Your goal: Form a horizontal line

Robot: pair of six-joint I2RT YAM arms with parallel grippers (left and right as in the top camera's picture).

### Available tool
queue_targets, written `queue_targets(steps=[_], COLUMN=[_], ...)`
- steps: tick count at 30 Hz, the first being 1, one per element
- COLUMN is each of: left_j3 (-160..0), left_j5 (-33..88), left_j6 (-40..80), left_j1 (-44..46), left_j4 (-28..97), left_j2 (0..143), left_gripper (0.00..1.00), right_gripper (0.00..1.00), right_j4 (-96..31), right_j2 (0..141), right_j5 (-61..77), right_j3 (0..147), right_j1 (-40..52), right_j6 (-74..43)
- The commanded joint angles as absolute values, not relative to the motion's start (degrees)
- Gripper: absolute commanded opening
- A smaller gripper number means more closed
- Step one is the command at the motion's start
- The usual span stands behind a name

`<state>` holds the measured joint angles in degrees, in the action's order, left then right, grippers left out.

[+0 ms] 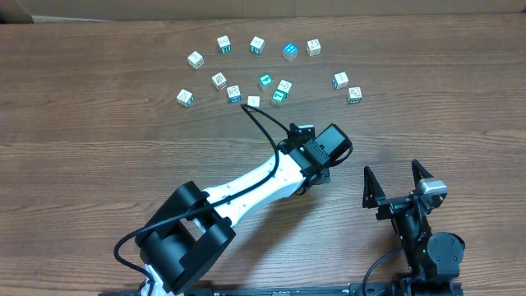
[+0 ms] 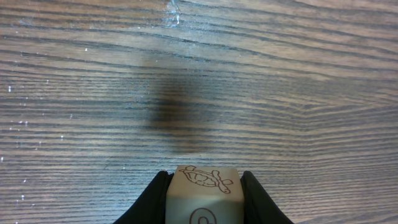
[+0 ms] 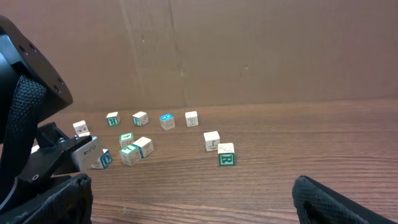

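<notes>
Brown wood-grain table (image 1: 99, 148), seen from above. Small white-sided picture cubes (image 1: 257, 45) lie scattered over its far middle. Five sit spaced apart in a loose row near the far edge, among them a blue-topped cube (image 1: 289, 51). Nearer the robot, six form a tighter cluster (image 1: 253, 102), two of them with green tops. A lone cube (image 1: 185, 98) lies to the left of the cluster, and a pair (image 1: 340, 80) sits to its right.
</notes>
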<state>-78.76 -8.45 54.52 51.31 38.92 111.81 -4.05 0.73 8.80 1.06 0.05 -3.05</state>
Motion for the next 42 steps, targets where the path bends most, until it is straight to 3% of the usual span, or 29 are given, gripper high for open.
queue_targets(steps=[1, 42], left_j3=[-77.93, -77.93], left_j5=[-9.65, -8.95], left_j6=[55.79, 55.72], left_j1=[51.79, 51.83], left_j4=[38.39, 34.68], left_j2=[113.16, 116.68], left_gripper=[0.04, 0.14], right_gripper=[1.0, 1.0], right_j4=[-3.75, -3.75], right_j2=[0.16, 0.16], right_j5=[9.1, 9.1], right_j3=[0.45, 0.45], right_j1=[0.36, 0.36], right_j6=[-3.36, -3.36])
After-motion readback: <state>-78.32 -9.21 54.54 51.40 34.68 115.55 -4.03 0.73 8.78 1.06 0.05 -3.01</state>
